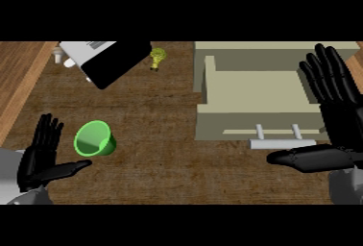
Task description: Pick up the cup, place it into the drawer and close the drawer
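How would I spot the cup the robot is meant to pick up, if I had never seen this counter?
Start on the dark brown wooden counter and go to its left side, away from the open beige drawer. Just beside the robot's open black left hand stands a bright green plastic cup, upright, with its mouth showing; nothing else there is bright green.

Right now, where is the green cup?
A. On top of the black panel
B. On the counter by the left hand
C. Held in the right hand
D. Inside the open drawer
B: the cup stands on the counter just beside the open left hand, unheld, while the open drawer sits across by the right hand with nothing visible in it.
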{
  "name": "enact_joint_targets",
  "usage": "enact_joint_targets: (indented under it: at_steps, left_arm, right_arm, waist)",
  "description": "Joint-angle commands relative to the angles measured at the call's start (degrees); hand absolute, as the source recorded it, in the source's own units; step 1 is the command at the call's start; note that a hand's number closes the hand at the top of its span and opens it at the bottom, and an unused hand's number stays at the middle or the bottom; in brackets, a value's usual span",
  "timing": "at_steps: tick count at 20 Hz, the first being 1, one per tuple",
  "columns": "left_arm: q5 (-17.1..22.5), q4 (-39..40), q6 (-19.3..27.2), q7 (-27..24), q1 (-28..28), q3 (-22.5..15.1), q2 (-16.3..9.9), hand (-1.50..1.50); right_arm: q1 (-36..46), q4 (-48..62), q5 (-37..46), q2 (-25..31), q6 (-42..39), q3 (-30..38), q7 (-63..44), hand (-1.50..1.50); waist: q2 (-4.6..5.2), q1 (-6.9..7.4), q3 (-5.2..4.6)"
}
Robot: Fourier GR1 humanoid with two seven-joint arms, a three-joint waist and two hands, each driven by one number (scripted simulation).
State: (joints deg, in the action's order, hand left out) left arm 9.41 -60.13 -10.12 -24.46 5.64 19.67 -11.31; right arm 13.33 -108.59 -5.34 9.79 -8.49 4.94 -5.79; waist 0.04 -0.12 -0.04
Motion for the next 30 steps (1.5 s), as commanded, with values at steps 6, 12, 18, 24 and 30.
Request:
enact_joint_targets:
  at_steps: [6,12,18,24,30]
  left_arm:
    - [-2.99,26.89,-1.99,-17.5,7.7,1.89,-3.79,-1.5]
    - [-5.85,44.09,-1.05,-31.37,13.36,2.85,-4.32,-1.5]
    - [-5.56,49.61,-0.81,-34.81,16.96,3.48,-4.85,-1.5]
    - [-6.3,50.78,-1.01,-35.92,19.31,3.02,-5.16,-1.5]
    - [-6.9,51.84,-1.61,-35.94,20.05,2.46,-4.24,-1.5]
  right_arm:
    - [-2.3,-2.64,0.92,-0.58,-0.4,-0.8,-0.43,-1.5]
    - [1.54,2.52,-1.69,1.4,-2.39,2.12,0.46,-1.5]
    - [3.72,-1.72,-2.68,0.4,-0.85,1.13,-4.09,-1.5]
    - [4.37,2.36,-0.53,0.36,-0.91,0.59,-2.31,-1.5]
    - [3.35,1.17,-1.65,1.58,-1.79,2.14,-2.83,-1.5]
  waist:
    - [0.06,-0.33,-0.02]
    - [0.39,-0.95,-0.14]
    - [0.45,-1.29,-0.2]
    - [0.66,-1.36,-0.24]
    - [0.63,-1.49,-0.22]
